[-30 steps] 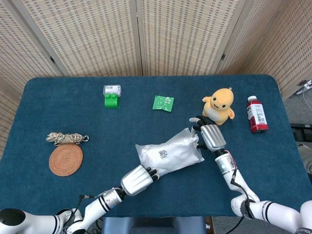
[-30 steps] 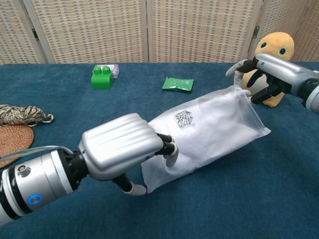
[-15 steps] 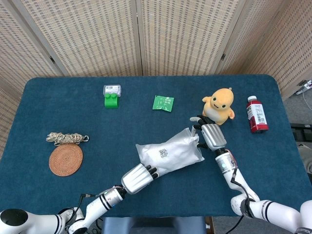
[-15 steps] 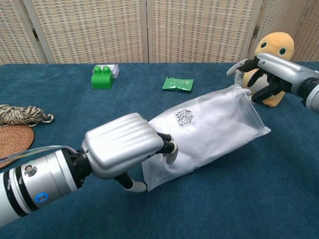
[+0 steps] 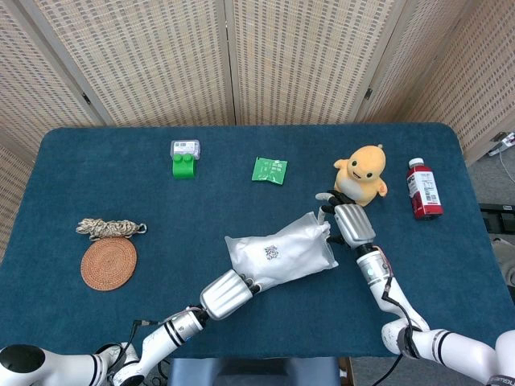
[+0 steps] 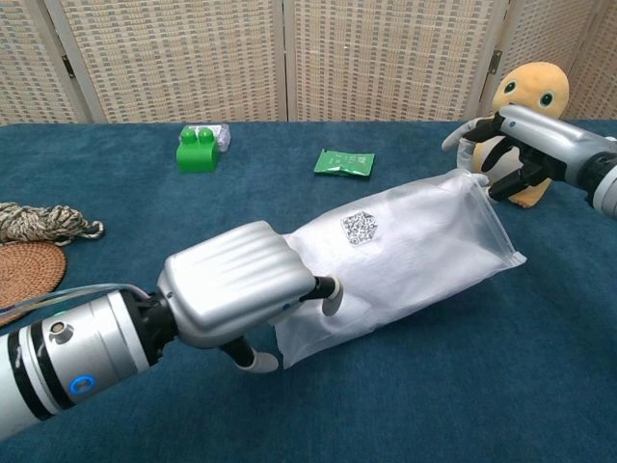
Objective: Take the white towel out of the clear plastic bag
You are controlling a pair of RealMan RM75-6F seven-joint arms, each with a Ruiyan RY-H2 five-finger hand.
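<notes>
Chest view: the clear plastic bag [image 6: 405, 260], lying mid-table, is pinched at its near corner by the left hand [image 6: 236, 294] and at its far mouth by the right hand [image 6: 521, 145], the white towel [image 6: 386, 265] not yet extracted.

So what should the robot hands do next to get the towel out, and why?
Probably the right hand should tug open the far end of the clear plastic bag, where its fingers already sit. The white towel is wholly inside, and the left hand grips the near end, so the bag looks pinned. That far end is the opening.
</notes>
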